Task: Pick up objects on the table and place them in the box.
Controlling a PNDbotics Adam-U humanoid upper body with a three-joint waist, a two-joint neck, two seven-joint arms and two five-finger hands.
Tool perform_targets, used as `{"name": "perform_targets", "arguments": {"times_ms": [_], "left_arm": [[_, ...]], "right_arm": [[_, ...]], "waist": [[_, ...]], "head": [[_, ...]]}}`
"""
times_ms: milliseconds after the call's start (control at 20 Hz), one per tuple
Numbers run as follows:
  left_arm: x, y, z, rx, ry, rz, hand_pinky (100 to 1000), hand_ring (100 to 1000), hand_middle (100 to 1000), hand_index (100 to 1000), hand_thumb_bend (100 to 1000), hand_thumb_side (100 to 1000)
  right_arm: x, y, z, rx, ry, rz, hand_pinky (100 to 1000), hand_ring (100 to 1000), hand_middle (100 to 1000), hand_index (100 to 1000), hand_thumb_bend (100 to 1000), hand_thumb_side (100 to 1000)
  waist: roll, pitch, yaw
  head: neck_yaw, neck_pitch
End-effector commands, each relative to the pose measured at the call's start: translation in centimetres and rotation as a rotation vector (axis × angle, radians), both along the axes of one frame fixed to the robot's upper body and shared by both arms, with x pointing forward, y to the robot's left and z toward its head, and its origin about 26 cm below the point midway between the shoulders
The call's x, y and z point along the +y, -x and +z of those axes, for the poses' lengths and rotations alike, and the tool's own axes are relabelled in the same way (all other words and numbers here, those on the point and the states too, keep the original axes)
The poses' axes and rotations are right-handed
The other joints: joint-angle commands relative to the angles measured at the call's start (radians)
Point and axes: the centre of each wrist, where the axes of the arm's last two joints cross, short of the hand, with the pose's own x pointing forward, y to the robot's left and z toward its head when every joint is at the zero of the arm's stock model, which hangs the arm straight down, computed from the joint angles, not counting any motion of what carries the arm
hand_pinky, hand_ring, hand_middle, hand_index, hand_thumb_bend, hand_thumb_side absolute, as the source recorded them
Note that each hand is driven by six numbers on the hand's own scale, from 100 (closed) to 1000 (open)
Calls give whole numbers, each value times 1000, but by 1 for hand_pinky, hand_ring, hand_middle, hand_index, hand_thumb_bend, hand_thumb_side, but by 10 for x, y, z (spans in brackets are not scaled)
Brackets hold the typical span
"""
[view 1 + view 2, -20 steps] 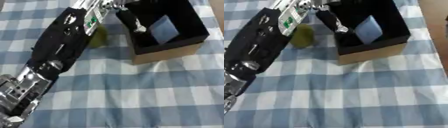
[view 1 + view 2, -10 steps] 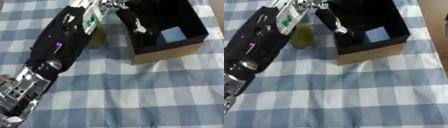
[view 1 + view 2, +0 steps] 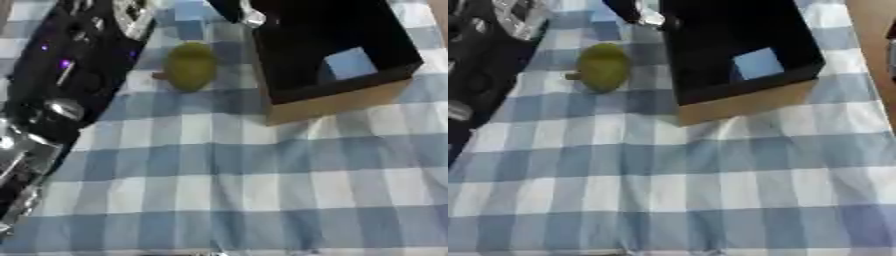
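Left arm [image 3: 61, 75] runs up the left side of the view over the blue-and-white checked cloth [image 3: 262, 190]. Only a dark, silver-tipped part of the left hand [image 3: 238, 11] shows at the top edge, just at the far-left corner of the box [image 3: 332, 102]; whether its fingers are spread or curled cannot be told. Right hand is not visible in either view. The box is open-topped, black inside with a tan cardboard outer wall, set at an angle on the cloth; a light blue square thing [image 3: 350, 62] lies flat on its floor toward the right, so at least one item appears placed. Remaining objects: a light blue block and, in front of it, a yellow-green rounded thing [image 3: 603, 66], pear-like, with a small brownish nub on its left, lying on the cloth just beside the box's left wall, apart from it. Judgement: this is the next thing to collect; it sits under the arm's line, within easy reach of the left hand.
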Motion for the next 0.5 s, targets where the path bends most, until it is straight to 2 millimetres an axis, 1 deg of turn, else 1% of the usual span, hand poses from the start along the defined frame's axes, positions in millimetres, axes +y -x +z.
{"name": "perform_targets", "arguments": {"times_ms": [50,250,500], "left_arm": [[26,4,17,-22,5,56,897,873,821,899,577,524],[34,-3,7,20,-14,98,895,872,820,897,579,518],[42,-12,-11,79,-67,148,895,871,808,883,611,522]], "right_arm": [[-2,3,11,-31,33,-10,898,985,593,899,100,470],[-1,3,9,-29,35,-6,898,984,593,899,100,470],[-1,3,8,-27,33,-6,899,986,591,899,100,470]], "waist": [[1,-30,4],[-9,-31,9],[-13,-27,12]], "head": [[-13,6],[-15,4],[-1,5]]}}
